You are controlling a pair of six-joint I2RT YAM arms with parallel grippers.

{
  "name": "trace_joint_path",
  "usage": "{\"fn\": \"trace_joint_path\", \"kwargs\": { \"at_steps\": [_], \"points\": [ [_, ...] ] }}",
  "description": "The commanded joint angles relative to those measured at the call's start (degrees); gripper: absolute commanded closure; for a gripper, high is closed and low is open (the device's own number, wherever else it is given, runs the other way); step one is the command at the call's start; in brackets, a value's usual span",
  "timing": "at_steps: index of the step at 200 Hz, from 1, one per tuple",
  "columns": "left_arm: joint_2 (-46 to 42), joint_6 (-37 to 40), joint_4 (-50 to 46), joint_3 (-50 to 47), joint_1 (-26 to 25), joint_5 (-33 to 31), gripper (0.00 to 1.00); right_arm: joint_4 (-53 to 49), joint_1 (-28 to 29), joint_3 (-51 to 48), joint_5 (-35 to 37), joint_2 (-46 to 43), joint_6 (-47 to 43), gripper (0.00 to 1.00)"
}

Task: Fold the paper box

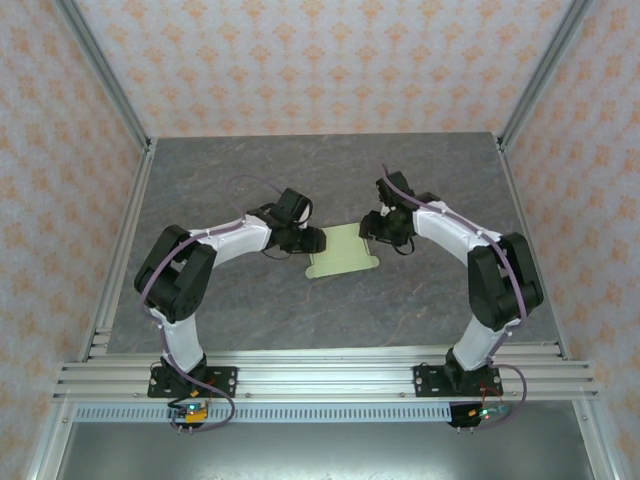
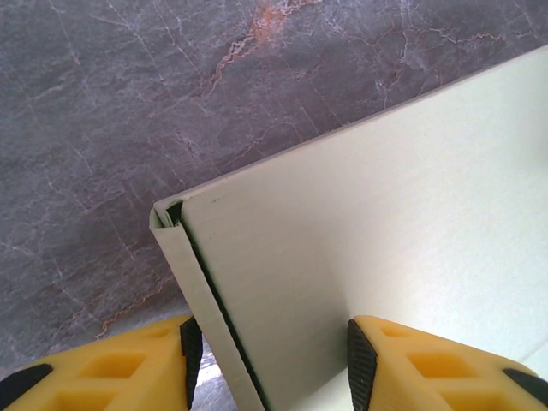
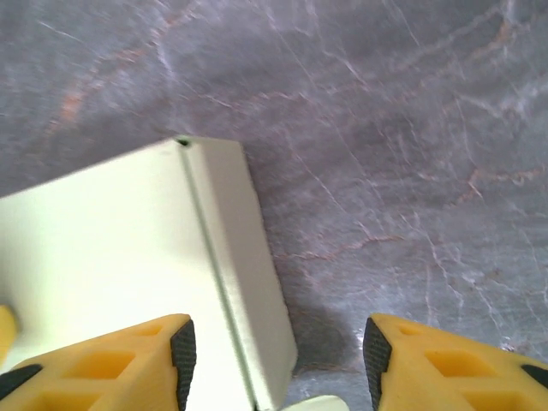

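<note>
Straddling opposite upturned walls of the pale yellowish-green thin-card paper box [image 1: 345, 254] between them, the left gripper [image 2: 270, 358] and right gripper [image 3: 278, 360] stood open, seemingly mid-crease; pinching each wall should follow.

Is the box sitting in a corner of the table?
No, the box lies near the middle of the table, far from every corner.

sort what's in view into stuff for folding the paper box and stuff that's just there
For the job:
pale yellowish-green thin card box, partly folded
left tool, open astride one folded edge
right tool, open astride the other end

Just there:
grey marbled tabletop
aluminium frame rails
orange-patterned walls
</note>
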Motion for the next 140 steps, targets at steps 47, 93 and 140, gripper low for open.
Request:
{"fn": "trace_joint_path", "kwargs": {
  "at_steps": [47, 93, 140],
  "points": [
    [3.4, 2.7, -1.41, -2.14, 0.31, -3.72, 0.53, 3.86, 0.39, -5.48, -6.85, -0.32, -8.57, 0.39],
    [7.19, 2.05, 4.41, -3.6, 2.31, 5.74, 0.57, 7.73, -0.66, -6.86, -15.18, 0.7, -4.74, 0.36],
    [11.87, -1.79, 17.61, -9.17, 8.01, 17.54, 0.63, 17.9, -10.94, -15.08, -32.49, -2.78, 2.93, 0.26]
  ]
}}
